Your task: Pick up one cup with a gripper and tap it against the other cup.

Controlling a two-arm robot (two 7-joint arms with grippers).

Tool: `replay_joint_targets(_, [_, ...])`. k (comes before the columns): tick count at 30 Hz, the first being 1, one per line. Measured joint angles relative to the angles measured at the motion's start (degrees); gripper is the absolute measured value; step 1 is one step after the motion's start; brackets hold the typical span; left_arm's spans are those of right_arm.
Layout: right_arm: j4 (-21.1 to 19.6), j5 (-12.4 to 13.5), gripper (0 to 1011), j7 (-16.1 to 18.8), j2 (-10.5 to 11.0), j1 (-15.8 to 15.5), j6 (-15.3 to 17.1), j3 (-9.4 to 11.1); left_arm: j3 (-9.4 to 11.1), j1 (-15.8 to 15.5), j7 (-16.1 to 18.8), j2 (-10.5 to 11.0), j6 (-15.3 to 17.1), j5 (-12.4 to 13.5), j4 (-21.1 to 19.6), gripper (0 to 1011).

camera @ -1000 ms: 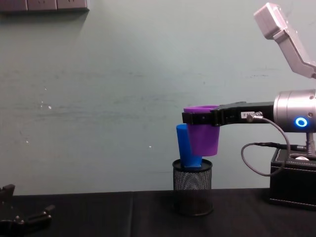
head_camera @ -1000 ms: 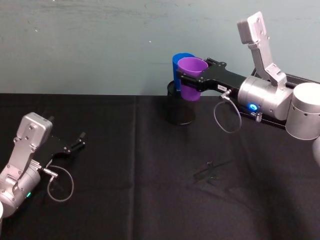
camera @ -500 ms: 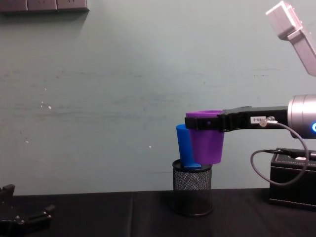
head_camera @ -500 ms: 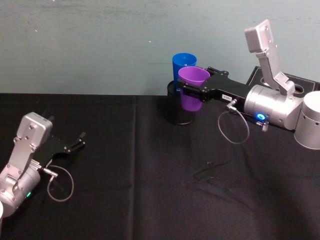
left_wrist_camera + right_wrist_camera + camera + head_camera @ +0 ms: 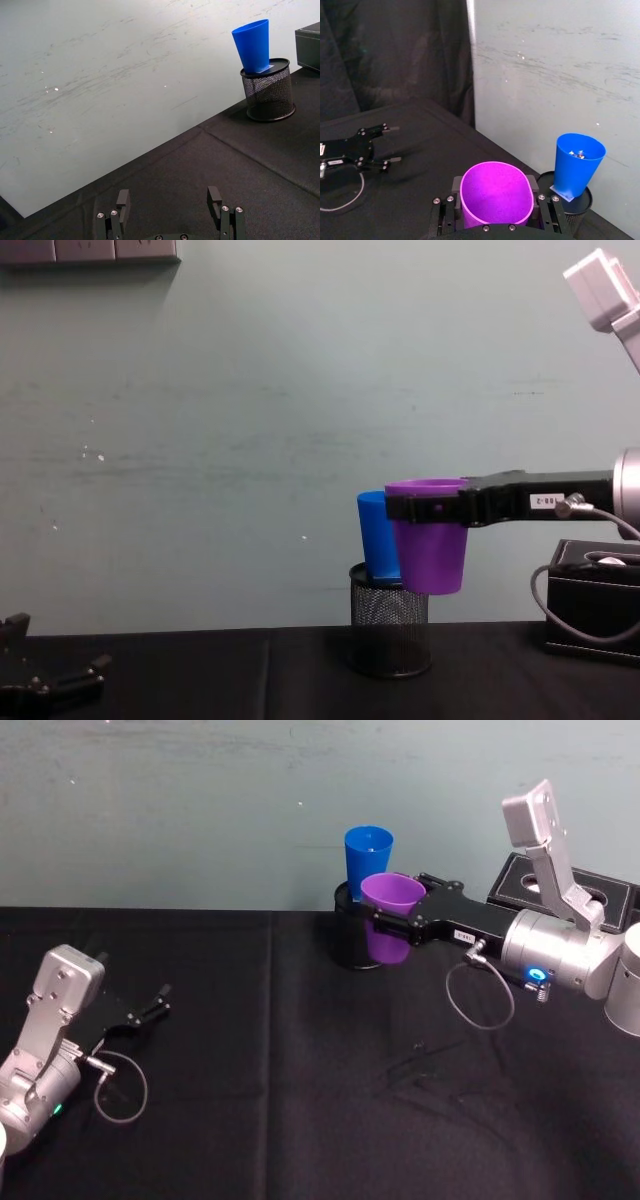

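The purple cup (image 5: pixel 391 896) hangs upright in the air, with my right gripper (image 5: pixel 386 916) shut on it just below the rim. It is in front of the blue cup (image 5: pixel 368 850) and a little to its right, lower than it, with a gap between them. The blue cup stands upright on top of a black wire-mesh pen holder (image 5: pixel 354 946). From the chest, the purple cup (image 5: pixel 432 550) overlaps the blue cup (image 5: pixel 372 536) from the right. The right wrist view looks down into the purple cup (image 5: pixel 495 192), with the blue cup (image 5: pixel 577 162) beyond it. My left gripper (image 5: pixel 161 1000) rests open on the cloth at far left.
A black box (image 5: pixel 520 875) stands at the back right, behind my right arm. The mesh pen holder (image 5: pixel 390 625) sits on the black cloth close to the grey-green wall. A cable loops under the right wrist.
My right gripper has come down with the purple cup and drawn back to the right, away from the blue cup. The left arm has not moved.
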Motion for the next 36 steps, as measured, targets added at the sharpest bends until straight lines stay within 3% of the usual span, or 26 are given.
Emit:
replay_joint_targets(21, [-2.0, 2.4, 746, 1.8, 2.9, -2.1, -2.8, -2.1, 0.0, 0.0, 0.0, 0.0, 0.0, 0.0, 0.0, 1011])
replay_joint_targets(36, [-2.3, 2.8, 746, 2.6, 3.8, -2.8, -4.1, -3.3, 0.0, 0.0, 0.0, 0.0, 0.0, 0.0, 0.0, 1011])
